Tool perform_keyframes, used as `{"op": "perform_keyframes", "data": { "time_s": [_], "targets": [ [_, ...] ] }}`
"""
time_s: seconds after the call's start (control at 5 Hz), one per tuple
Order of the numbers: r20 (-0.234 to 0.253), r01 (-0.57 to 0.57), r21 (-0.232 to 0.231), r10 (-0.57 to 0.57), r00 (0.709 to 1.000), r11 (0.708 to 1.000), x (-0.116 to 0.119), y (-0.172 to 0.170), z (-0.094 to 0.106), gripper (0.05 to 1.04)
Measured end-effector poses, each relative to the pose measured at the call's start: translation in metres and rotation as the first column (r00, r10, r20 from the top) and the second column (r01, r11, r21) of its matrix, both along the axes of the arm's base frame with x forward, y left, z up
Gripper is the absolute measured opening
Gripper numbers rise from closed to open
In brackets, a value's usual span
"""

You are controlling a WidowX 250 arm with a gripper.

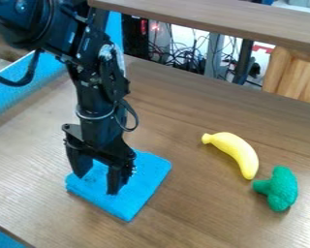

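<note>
Your gripper (97, 184) is hanging low over the folded blue cloth (139, 184), its jaws standing apart. The cloth is lying flat on the wooden table (190, 218); well apart from it, a yellow banana (236, 149) is resting near green broccoli (282, 189).

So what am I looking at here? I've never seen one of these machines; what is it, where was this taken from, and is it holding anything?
The black machine is a robot arm, coming in from the upper left. At its lower end is the hand, with two fingers standing apart. A fixed camera took this picture, looking down at a slant.

On the brown wooden table lies a folded blue cloth, right beneath the hand. Off to one side are a yellow banana and a green broccoli-shaped piece. Nothing seems to be gripped; whether the fingertips touch the cloth, I can't tell.
</note>
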State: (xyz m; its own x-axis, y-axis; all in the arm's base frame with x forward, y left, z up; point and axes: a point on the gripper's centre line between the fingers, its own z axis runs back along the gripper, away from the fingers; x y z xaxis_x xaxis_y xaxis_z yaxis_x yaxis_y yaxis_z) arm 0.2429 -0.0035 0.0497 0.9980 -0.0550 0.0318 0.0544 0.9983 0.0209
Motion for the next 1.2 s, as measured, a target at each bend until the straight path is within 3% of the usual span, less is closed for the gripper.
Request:
{"op": "perform_keyframes", "data": {
  "time_s": [0.2,0.4,0.8,1.2],
  "targets": [
    [0.031,0.066,0.001,-0.066,0.997,0.998,0.010,-0.001,-0.012,1.000],
    [0.000,0.063,0.004,-0.063,0.998,0.998,0.015,-0.001,-0.022,1.000],
    [-0.010,0.056,0.025,-0.056,0.998,0.998,0.033,0.003,-0.026,1.001],
    [-0.053,-0.130,-0.008,0.129,0.990,0.992,0.054,0.054,-0.026,1.001]
  ]
}}
